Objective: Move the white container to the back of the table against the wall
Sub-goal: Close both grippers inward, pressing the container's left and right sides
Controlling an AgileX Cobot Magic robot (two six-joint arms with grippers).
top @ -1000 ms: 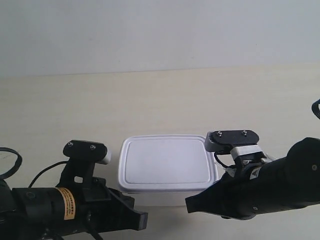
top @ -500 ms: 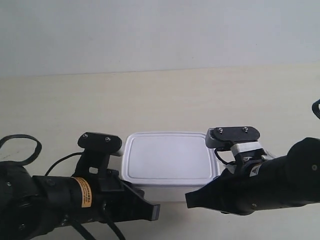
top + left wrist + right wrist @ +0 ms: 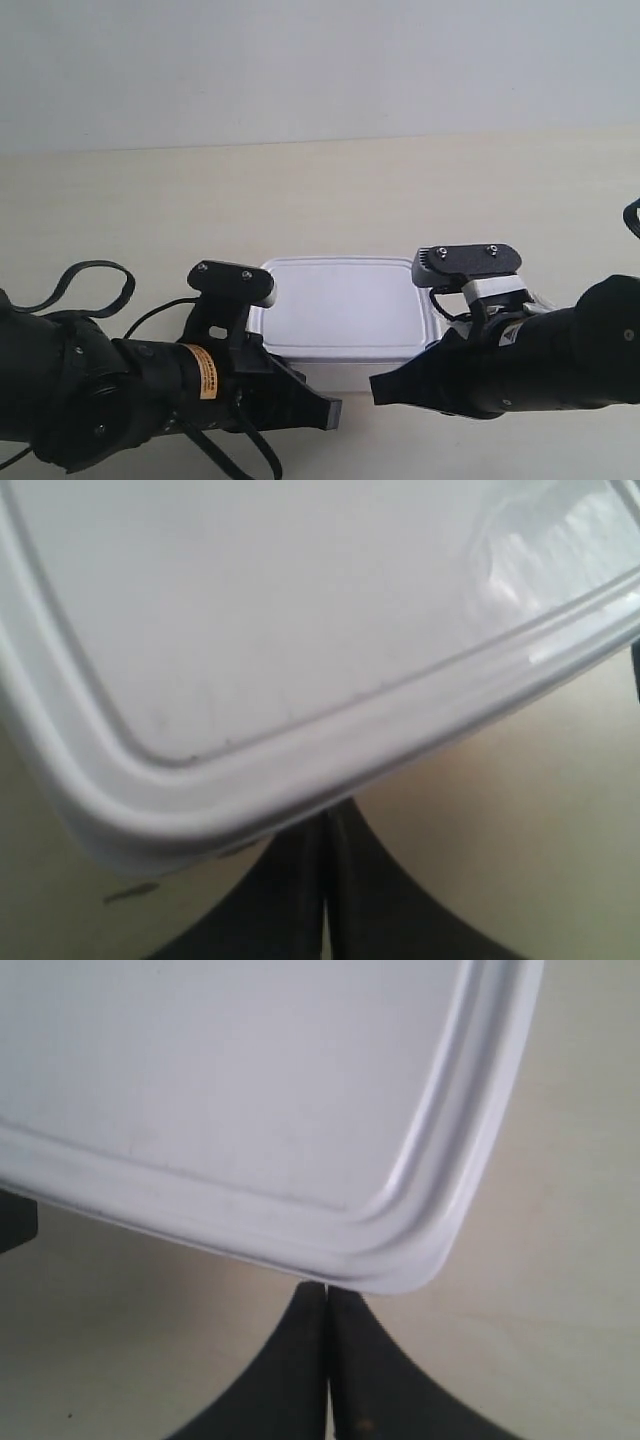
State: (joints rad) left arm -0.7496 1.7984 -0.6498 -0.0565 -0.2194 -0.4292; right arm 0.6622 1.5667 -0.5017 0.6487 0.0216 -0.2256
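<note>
Nearest the camera, two black arms reach in from either side of the exterior view. The left gripper (image 3: 326,832) has its fingers pressed tight together, holding nothing. Its tip is tucked under the lid rim of the white container (image 3: 340,305), beside one near corner. The right gripper (image 3: 327,1302) is likewise clenched and empty, its tip meeting the other near corner. The container sits on the table (image 3: 300,190) in the near middle, well apart from the wall (image 3: 300,70), with a broad stretch of tabletop between. This looks like a two-point push. Both tips should probably advance evenly and low against the body, since uneven pressure could twist the box or pry up the lid.
</note>
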